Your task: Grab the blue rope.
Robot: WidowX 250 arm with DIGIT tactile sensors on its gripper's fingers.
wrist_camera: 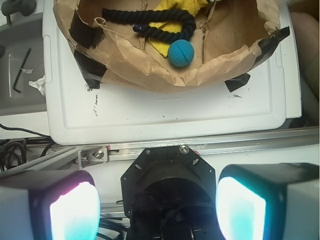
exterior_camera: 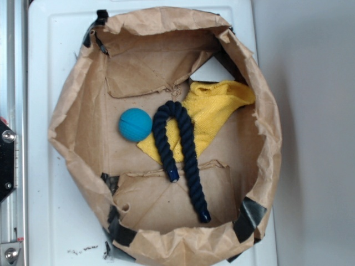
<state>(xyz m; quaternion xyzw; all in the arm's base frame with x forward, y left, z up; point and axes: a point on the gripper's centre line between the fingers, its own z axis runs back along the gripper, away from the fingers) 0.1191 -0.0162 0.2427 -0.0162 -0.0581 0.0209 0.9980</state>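
Exterior: one blue rope point(exterior_camera: 183, 149), one teal ball point(exterior_camera: 135, 124), one yellow cloth point(exterior_camera: 216, 108).

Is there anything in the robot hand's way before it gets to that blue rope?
The crumpled paper bag wall rises between the hand and the blue rope. The rope lies uncovered inside, partly on a yellow cloth, with a teal ball beside it.

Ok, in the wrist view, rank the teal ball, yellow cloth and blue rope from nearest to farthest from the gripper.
1. Teal ball, in the paper bag, nearest the gripper.
2. Yellow cloth, just behind the ball.
3. Blue rope, lying across the cloth; too close to the cloth to call firmly.
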